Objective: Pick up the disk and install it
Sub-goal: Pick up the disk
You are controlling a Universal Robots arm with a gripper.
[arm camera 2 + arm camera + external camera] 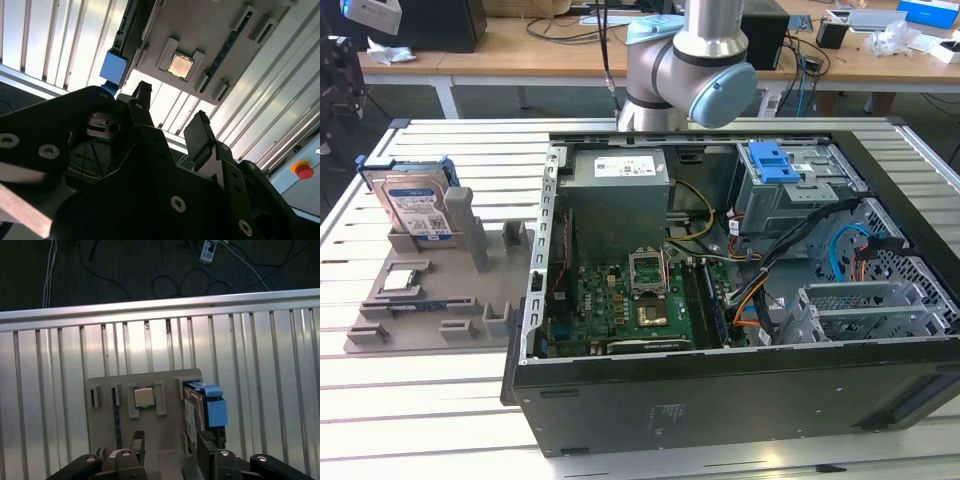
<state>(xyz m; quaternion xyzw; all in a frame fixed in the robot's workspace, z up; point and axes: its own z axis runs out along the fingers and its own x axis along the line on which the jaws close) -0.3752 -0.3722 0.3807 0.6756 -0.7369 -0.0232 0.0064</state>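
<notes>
Disk (415,205) stands upright in grey holder (440,290); hand (170,450) hovers above holder, spread open and empty. A clean pick likely needs centring over the disk.

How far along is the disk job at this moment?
Done: nothing yet. The disk stands upright in the grey holder, outside the computer case. In hand: nothing. In the first wrist view the gripper is open and empty, facing the holder and apart from the disk. Left: both the pickup and the install.
</notes>
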